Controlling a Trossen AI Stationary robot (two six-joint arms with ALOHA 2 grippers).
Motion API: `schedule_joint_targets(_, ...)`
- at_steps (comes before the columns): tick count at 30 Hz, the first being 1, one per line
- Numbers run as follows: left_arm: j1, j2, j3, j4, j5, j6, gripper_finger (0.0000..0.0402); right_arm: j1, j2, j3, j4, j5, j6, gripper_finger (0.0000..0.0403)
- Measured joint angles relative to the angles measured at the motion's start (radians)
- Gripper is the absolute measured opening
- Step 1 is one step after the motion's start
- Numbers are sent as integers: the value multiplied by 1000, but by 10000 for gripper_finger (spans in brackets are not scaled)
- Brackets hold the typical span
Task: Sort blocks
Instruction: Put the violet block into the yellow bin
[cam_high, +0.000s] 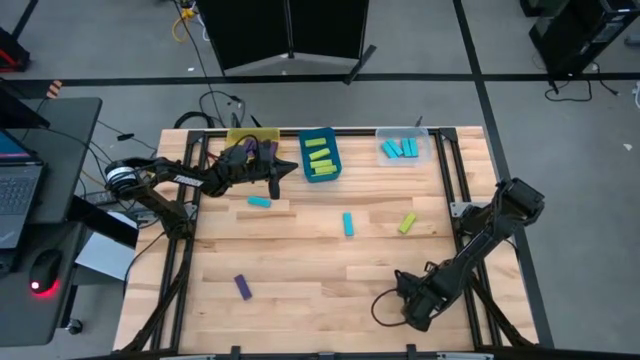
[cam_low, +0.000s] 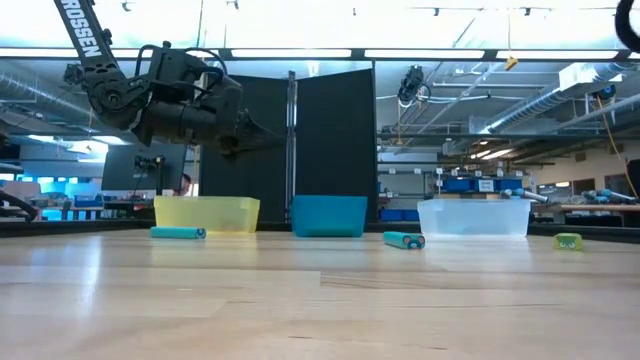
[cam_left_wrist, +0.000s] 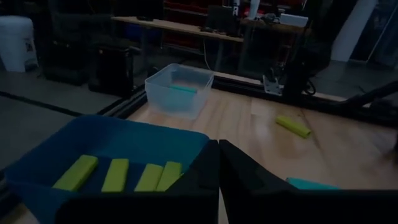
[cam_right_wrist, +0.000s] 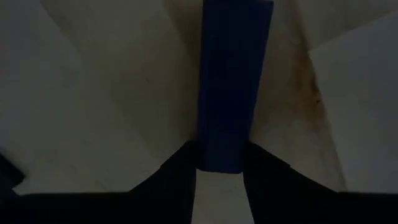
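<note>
The left end effector (cam_high: 283, 166) hovers clenched and empty between the yellow plastic bin (cam_high: 240, 137) and the blue plastic bin (cam_high: 322, 172) of lime rectangular blocks (cam_high: 318, 154), with a cyan block (cam_high: 259, 201) just below on the wooden table (cam_high: 320, 280). The right end effector (cam_high: 402, 283) grips a dark purple block (cam_right_wrist: 231, 93) low over the table.

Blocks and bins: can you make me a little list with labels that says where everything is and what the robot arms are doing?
yellow bin: purple blocks inside, at the table's far edge
blue bin: four lime blocks
clear bin: cyan blocks
loose on table: two cyan blocks, one lime block, one purple block
left gripper: shut, empty, raised between yellow and blue bins
right gripper: low at the near right, fingers around a dark blue piece
</note>
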Motion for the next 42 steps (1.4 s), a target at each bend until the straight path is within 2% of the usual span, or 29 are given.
schedule_joint_targets(2,0,0,0,0,2,-26,10,-21,-10,0,-30,34,-32,116)
schedule_joint_targets(5,0,0,0,0,4,-62,10,-67,-41,8,-90,159,-77,116)
schedule_joint_targets(8,0,0,0,2,19,-104,10,-127,-94,14,-115,241,-131,116)
schedule_joint_targets(11,0,0,0,1,59,-167,10,-210,-127,14,-113,349,-221,116)
schedule_joint_targets(18,0,0,5,-1,146,-403,10,-482,-174,14,-53,523,-569,116)
schedule_joint_targets(23,-11,0,39,-13,209,-506,18,-685,-175,14,132,535,-888,116)
schedule_joint_targets(29,-40,0,138,-213,240,-533,77,-850,-175,14,314,487,-1190,116)
schedule_joint_targets(35,-66,0,264,-413,229,-532,151,-927,-175,14,339,476,-1350,117)
schedule_joint_targets(42,-91,58,377,-500,229,-530,210,-954,-175,14,380,479,-1484,117)
